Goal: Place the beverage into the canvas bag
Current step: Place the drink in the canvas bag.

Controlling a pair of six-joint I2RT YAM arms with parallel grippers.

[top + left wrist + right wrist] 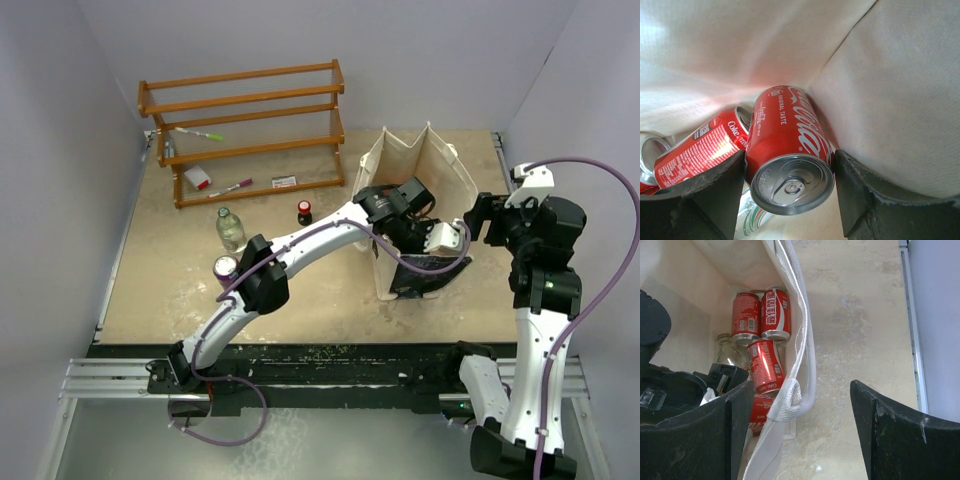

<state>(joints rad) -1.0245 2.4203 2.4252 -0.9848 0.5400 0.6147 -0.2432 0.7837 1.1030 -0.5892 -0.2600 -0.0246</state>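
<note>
While my left gripper (789, 157) reaches down inside the bag (400, 160), the can (787, 135) sits clamped between its jaws.

The can lies on its side with its pull-tab end toward my left wrist. Its far end is tucked into a fold of the bag's cloth wall. My left fingers (715, 200) stand partly apart, one pressed against each flank of the can. A second can (700, 150) lies just beside it, on the left of that view. My right gripper (801, 385) hangs at the bag's rim above the table (855, 315), with its jaws wide apart and gripping nothing. The strap (790, 400) droops between them. From that side I see more cans (746, 317) and a clear bottle (729, 352) lying on the bag's floor.
</note>
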